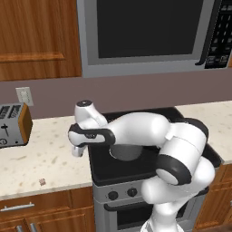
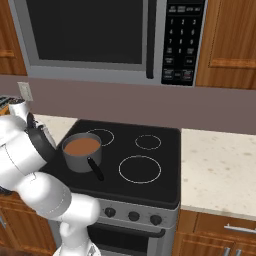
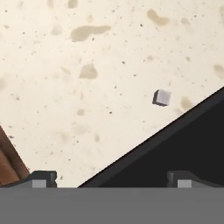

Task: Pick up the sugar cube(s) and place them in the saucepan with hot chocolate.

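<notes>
Approach step: your tool [image 3: 109, 179] is wide and empty above the speckled cream tabletop [image 3: 65, 109]. The tiny pale grey sugar cube [image 3: 162, 97] sits just beside the black stove edge [image 3: 183, 140]; centre over it, then descend.

Speckled stone countertop [image 3: 87, 87], matt grey metal saucepan [image 2: 75, 160], glossy black stovetop [image 2: 150, 170], wood cabinets [image 1: 36, 36]

Countertop [image 3: 87, 87]: cream, speckled tan and brown. Sugar cube [image 3: 162, 97]: pale grey. Second sugar cube [image 1: 42, 181]: pinkish-tan. Saucepan [image 2: 80, 159]: grey, black handle, brown liquid. Stove top [image 2: 150, 175]: black, white burner rings. Cabinets [image 2: 225, 35]: reddish-brown wood. Toaster [image 1: 13, 124]: silver, brown side.
</notes>
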